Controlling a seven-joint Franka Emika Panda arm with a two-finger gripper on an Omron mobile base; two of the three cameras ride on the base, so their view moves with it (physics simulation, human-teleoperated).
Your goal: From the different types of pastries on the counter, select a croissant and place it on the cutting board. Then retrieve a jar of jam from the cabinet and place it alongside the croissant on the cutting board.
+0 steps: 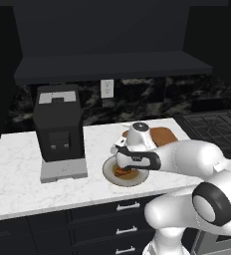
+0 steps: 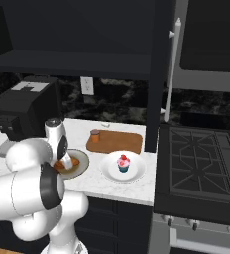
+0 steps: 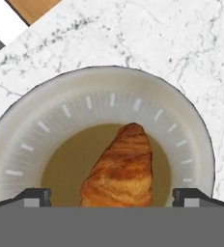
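Observation:
A golden-brown croissant (image 3: 121, 164) lies on a round grey-beige plate (image 3: 61, 113) on the white marble counter (image 1: 18, 174). My gripper (image 3: 111, 197) is open, pointing down just above the plate, with one fingertip on each side of the croissant's wide end. The hand (image 1: 132, 149) hides most of the croissant (image 1: 120, 172) from the left. The reddish-brown cutting board (image 2: 119, 143) lies beyond the plate to the right. A small orange jar of jam (image 2: 94, 135) stands at the board's left end. A pink-frosted cupcake (image 2: 123, 163) sits on a white plate (image 2: 109, 171). The black cabinet (image 1: 112, 64) hangs above.
A black coffee machine (image 1: 58, 130) stands on the counter left of the plate. A stove (image 2: 201, 158) adjoins the counter's right end. Dark drawers with silver handles (image 1: 122, 205) run below the counter edge. A wall socket (image 1: 107, 88) sits on the dark backsplash.

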